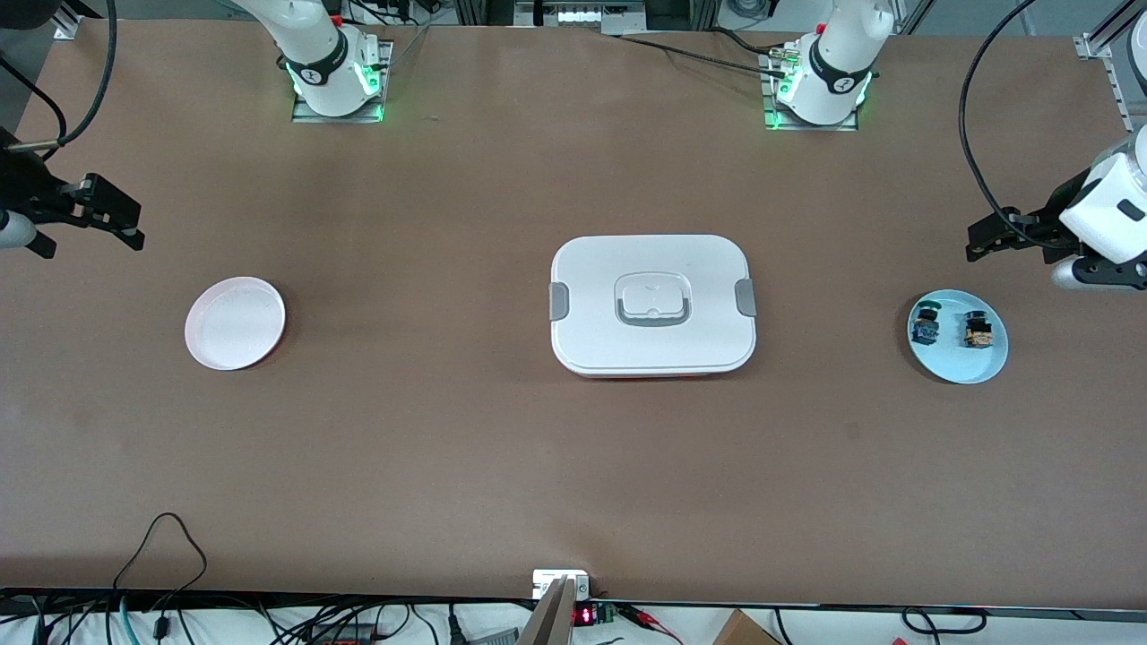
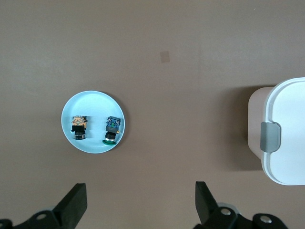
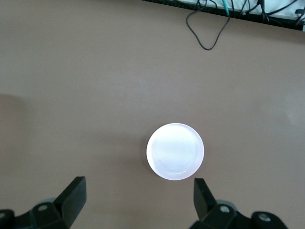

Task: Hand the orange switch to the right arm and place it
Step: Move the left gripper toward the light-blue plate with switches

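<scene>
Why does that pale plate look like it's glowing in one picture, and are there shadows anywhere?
In the right wrist view the pink plate is washed out to near white by glare. In the front view the white box casts only a soft shadow, so the lighting is diffuse. In the left wrist view the orange switch on the blue plate looks small and a bit soft.

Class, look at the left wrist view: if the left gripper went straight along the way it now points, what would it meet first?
Probably bare table: the open left gripper points down beside the blue plate, not at the orange switch. Depth is unclear.
</scene>
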Motion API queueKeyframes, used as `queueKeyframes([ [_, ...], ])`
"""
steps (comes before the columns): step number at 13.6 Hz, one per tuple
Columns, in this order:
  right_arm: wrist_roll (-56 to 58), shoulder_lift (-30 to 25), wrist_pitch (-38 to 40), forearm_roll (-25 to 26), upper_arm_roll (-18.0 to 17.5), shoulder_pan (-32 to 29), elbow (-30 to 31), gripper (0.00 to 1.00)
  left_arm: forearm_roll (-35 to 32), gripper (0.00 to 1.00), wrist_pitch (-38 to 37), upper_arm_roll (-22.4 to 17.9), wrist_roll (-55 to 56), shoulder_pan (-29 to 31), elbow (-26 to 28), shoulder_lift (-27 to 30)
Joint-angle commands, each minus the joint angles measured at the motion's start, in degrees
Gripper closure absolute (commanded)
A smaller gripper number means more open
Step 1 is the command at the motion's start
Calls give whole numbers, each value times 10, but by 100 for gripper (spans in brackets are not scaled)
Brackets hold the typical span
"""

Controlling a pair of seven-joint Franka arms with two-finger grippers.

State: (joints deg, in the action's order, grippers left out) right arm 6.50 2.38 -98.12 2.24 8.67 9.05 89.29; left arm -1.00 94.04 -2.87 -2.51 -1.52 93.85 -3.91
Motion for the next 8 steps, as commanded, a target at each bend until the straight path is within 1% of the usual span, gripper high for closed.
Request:
queueKeyframes([
  [1,-25,-7,-3,-6,-1,-12,1,0,0,0,-18,2,4,2,-24,-11],
  [3,-24,-8,6,-2,-7,0,1,0,0,0,-18,2,3,3,-24,-11],
  [5,-35,-12,16,2,-10,25,3,0,0,0,-19,2,6,3,-24,-11],
  [8,-48,-10,16,4,-10,25,4,0,-1,0,-72,4,8,-4,-24,-26],
])
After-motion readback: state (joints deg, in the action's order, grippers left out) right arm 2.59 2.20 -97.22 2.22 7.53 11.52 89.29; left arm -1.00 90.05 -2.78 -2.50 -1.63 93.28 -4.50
